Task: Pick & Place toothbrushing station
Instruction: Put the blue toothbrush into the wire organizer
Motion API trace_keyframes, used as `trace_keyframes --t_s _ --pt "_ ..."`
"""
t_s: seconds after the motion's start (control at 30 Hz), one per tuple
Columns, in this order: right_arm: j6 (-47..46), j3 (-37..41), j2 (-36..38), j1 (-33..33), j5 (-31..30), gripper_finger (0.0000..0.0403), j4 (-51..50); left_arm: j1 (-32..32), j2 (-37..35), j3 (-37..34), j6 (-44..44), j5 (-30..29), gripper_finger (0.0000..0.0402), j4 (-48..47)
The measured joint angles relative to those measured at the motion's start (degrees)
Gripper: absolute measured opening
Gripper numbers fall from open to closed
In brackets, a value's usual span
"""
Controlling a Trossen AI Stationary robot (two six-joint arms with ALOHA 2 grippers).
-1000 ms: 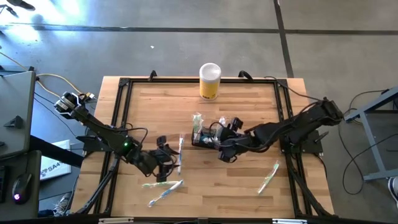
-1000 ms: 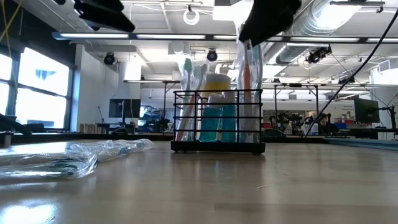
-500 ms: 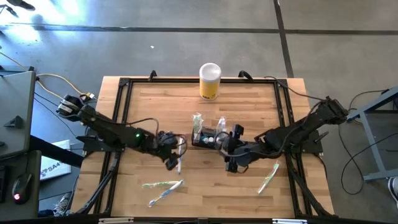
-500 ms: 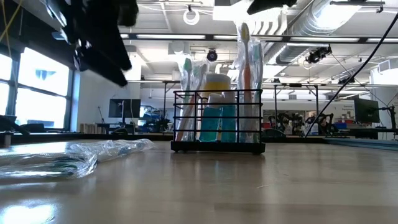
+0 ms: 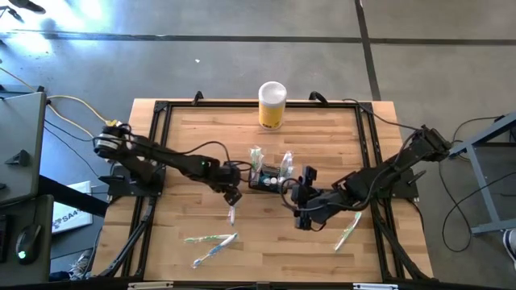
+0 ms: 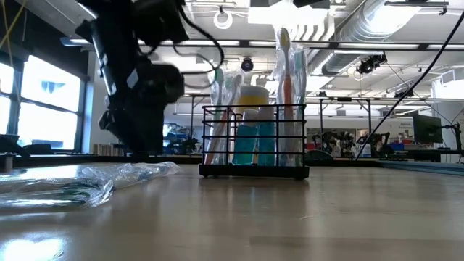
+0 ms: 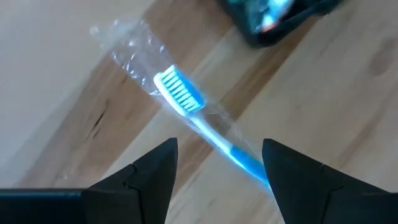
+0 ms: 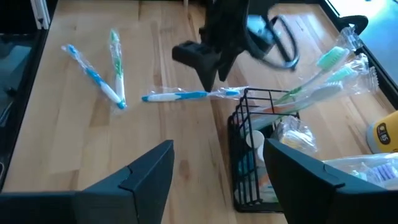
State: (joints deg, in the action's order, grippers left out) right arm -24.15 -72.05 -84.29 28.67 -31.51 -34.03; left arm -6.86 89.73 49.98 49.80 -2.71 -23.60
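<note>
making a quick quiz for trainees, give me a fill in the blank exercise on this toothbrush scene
1. The left gripper hovers, jaws open, over a wrapped ____ toothbrush.
2. The black wire caddy holds toothbrushes standing ____.
3. The yellow cylinder has a ____ lid.
4. The right gripper, empty, has its jaws ____.

Missing words: blue; upright; white; open

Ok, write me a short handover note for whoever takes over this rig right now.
Left gripper: open, empty, poised over a wrapped blue toothbrush beside the caddy.
Right gripper: open, empty, just off the caddy's other side.
Done: several wrapped toothbrushes stand in the caddy at mid-table.
Left: the blue one, two wrapped toothbrushes near the front left, one more at front right.
Yellow cylinder stands at the back edge.
</note>
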Motion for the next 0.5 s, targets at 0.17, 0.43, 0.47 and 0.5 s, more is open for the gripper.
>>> trace_keyframes --t_s 0.17,0.43,0.47,0.5 --pt "0.0 0.0 0.0 0.0 0.0 0.0239 0.0 1.1 3.7 0.0 -2.1 2.0 0.0228 0.1" --pt "0.0 0.0 0.0 0.0 0.0 0.0239 0.1 0.8 5.4 0.2 -4.6 1.9 0.0201 -0.7" --pt "0.0 0.0 0.0 0.0 0.0 0.0239 0.1 0.9 5.4 0.2 -4.6 1.7 0.0188 -0.9" --pt "0.0 0.0 0.0 0.0 0.0 0.0239 0.1 0.9 5.5 0.2 -4.7 1.4 0.0174 -1.0"
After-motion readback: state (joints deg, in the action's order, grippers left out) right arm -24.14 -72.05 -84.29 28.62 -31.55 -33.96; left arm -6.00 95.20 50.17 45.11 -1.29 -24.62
